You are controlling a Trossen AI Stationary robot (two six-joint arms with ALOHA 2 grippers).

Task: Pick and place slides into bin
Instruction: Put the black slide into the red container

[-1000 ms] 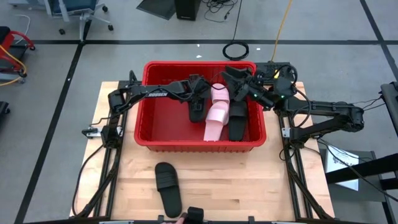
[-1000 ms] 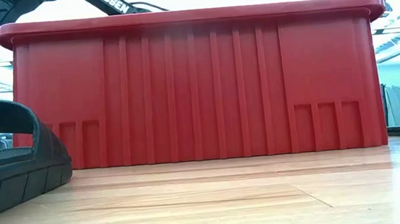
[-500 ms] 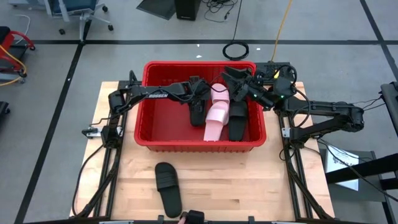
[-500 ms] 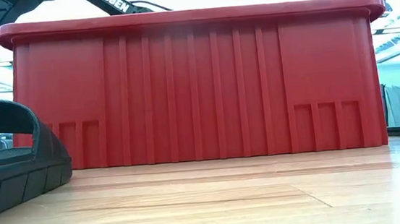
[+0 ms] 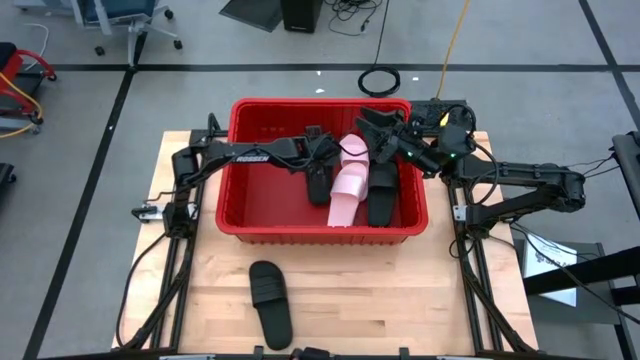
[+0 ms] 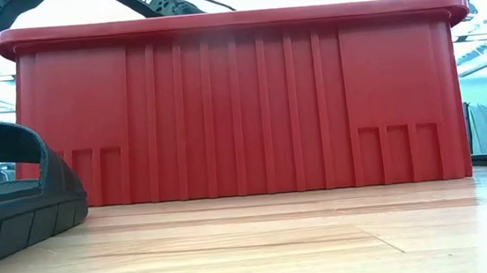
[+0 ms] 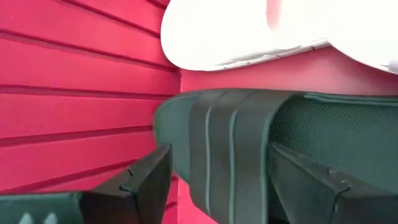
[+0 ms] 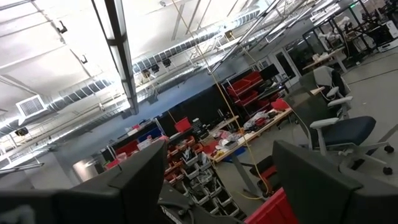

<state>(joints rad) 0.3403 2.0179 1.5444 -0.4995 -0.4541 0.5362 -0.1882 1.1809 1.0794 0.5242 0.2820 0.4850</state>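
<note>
The red bin (image 5: 232, 190) stands at the middle of the table and also shows in the low view (image 6: 240, 101). Inside it lie a black slide (image 5: 318, 188), a pale pink slide (image 5: 346, 190) and more black slides (image 5: 383, 192). My left gripper (image 5: 320, 162) is open inside the bin, just over the black slide (image 7: 217, 149). Its fingers stand on either side of the ribbed strap. My right gripper (image 5: 385, 135) is open and empty over the bin's far right corner, pointing up. Another black slide (image 5: 271, 316) lies flat on the table near the near edge. My left gripper's open fingers (image 7: 146, 180) stand at the two edges of the black slide's ribbed strap (image 7: 224, 162), inside the bin. I cannot tell whether they touch it. The slide lies on the bin floor beside the pink slide.
The bin's tall walls (image 6: 240, 101) ring the left gripper. The loose black slide (image 6: 15, 201) lies close to the low camera. Bare wooden table (image 5: 400, 290) lies between the bin and the near edge.
My left gripper has moved a little toward the table's near edge inside the bin, and the black slide under it now lies slightly nearer. A hand at the table's near edge has drawn back out of view.
</note>
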